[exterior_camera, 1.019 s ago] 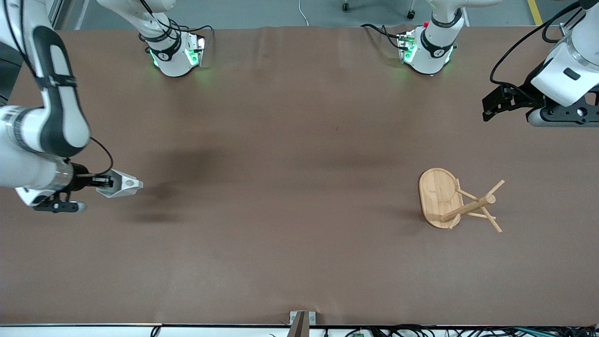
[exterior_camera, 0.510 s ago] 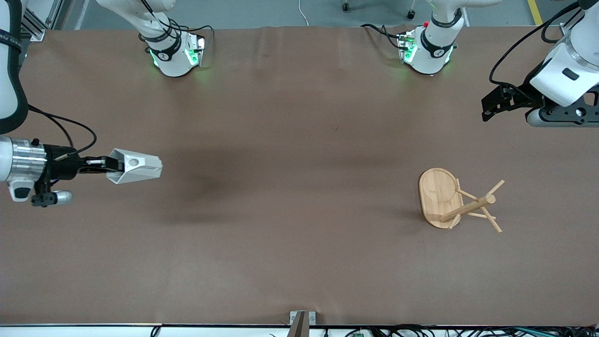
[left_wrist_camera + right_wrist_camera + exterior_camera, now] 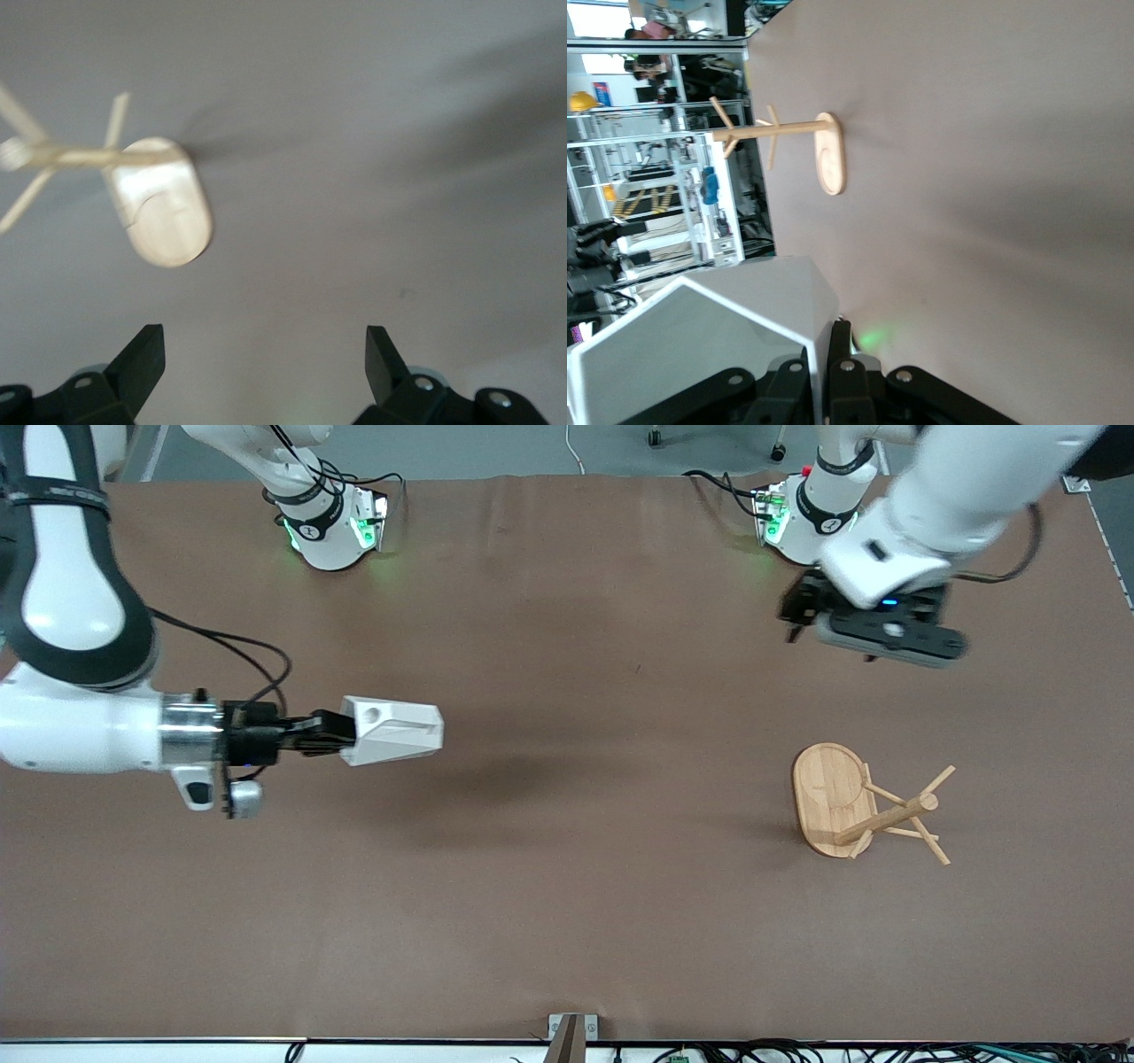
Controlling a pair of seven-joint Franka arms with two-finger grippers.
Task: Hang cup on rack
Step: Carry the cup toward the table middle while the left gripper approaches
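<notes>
The cup (image 3: 392,731) is in my right gripper (image 3: 330,737), pinched by the wall at its wide open rim with my jaws pressed tight on it, and it lies on its side in the air over the table (image 3: 567,921) toward the right arm's end, its faceted body pointing toward the rack (image 3: 864,806). In my right wrist view the cup's white flank (image 3: 700,345) fills the foreground with the rack (image 3: 806,146) well apart from it. The rack stands upright on its oval base near the left arm's end of the table, post rising with thin pegs angling off the top. My left gripper (image 3: 873,615) hangs over the table between its own base and the rack, jaws spread wide and holding nothing; its wrist view looks down on the rack's base (image 3: 164,212). As I judge it, the step in hand is the carry across — and doing it well means keeping the pinch firm so the cup does not swing, and turning the wrist so the handle's round hole faces a peg tip. I should come in along the peg's own slant, not square to the post — a sideways knock could tip the light rack. My left gripper could steady the base if needed.
</notes>
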